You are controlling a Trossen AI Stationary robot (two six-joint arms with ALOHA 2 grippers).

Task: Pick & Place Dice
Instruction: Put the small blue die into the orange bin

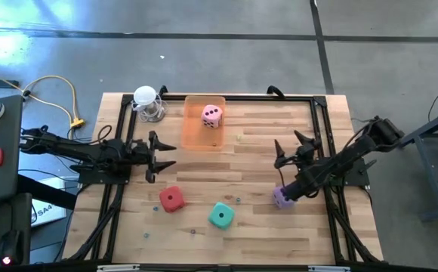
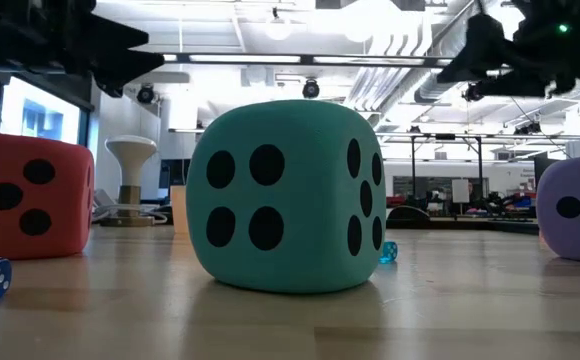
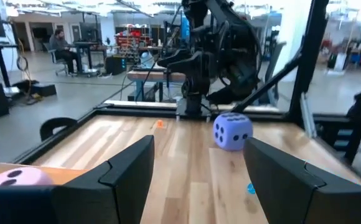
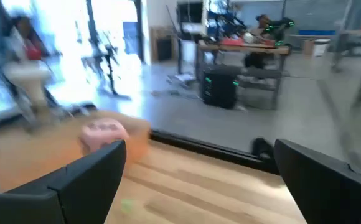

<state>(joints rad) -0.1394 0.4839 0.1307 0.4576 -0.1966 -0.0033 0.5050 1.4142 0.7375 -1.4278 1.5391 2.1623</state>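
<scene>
A robotics lab or workshop: a wooden desk (image 1: 242, 162) stands on a concrete floor (image 1: 226, 45), with exposed ceiling ducts (image 2: 390, 70), equipment-laden workbenches (image 4: 243, 46) and a seated person (image 3: 62, 46) behind.

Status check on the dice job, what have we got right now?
Left gripper open, empty, beside the orange tray. Right gripper open, empty, above the table. Pink die in tray; red die, teal die, purple die on table. Nothing blocking.
</scene>
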